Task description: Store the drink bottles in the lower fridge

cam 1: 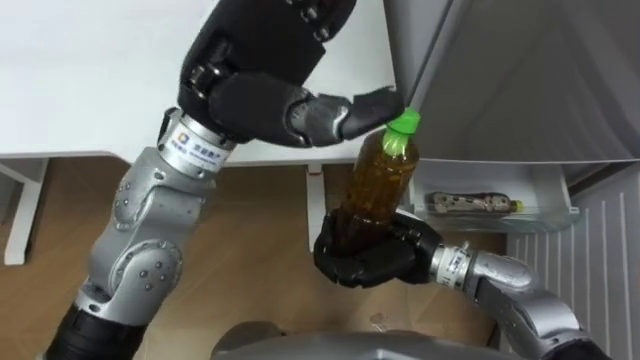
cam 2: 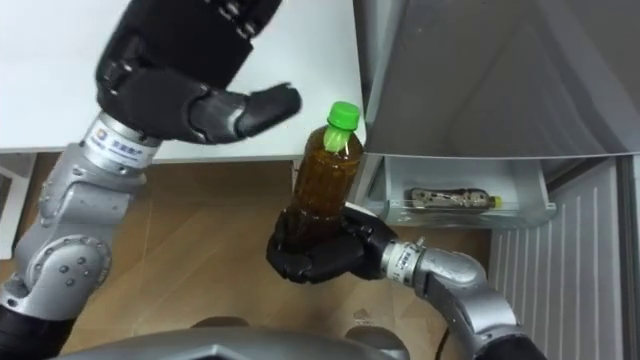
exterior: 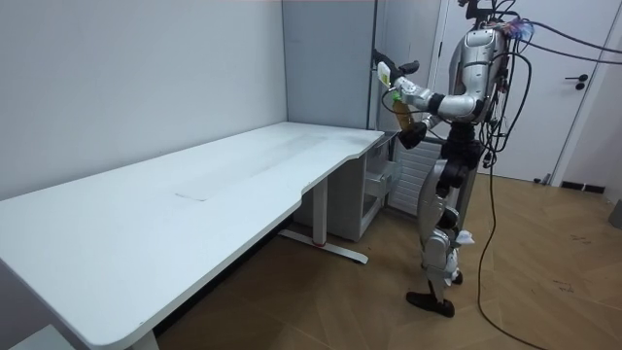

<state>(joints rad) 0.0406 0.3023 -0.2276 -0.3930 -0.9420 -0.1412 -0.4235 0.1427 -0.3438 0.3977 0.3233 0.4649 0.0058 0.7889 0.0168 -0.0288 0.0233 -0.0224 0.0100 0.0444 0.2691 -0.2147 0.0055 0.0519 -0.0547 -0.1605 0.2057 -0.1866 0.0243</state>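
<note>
Two drinks counted: upright bottle (cam 1: 382, 175) clasped by the right hand's (cam 1: 365, 255) curled fingers, second bottle (cam 1: 470, 204) lying in the fridge tray (cam 1: 540, 222); left hand (cam 1: 260, 105) raised, fingers relaxed.

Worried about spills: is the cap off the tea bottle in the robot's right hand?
No: the green cap sits on the neck of the tea bottle, which the right hand grips by its base.

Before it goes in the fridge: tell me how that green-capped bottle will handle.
The bottle looks nearly full, so it is probably heavy for its size. The right hand grips only its base, so it may tip.
</note>
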